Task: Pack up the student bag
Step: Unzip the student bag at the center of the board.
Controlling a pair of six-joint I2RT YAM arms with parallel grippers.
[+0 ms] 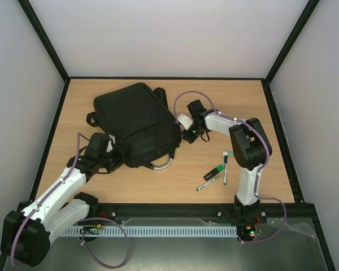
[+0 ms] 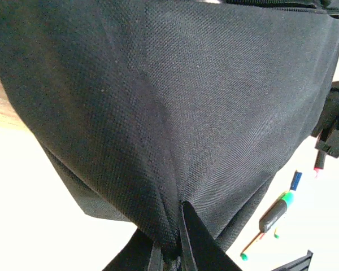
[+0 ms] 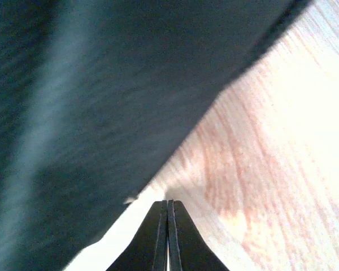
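— Where's the bag?
— The large black soft fabric backpack (image 1: 138,124) lies flat on the light wooden table (image 1: 243,101), left of centre. My left gripper (image 2: 172,251) is clamped on a bunched fold at its near corner; cloth fills that view.
— The right?
— My right gripper (image 3: 168,226) is pressed together on nothing, at the bag's right edge. 1 black-and-green marker (image 1: 214,174) lies near it.

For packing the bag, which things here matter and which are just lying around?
Job: student bag; left gripper, pinching its fabric; right gripper, shut beside it; green marker and three pens, probably for packing.
Lying about: just the table and arm cables.
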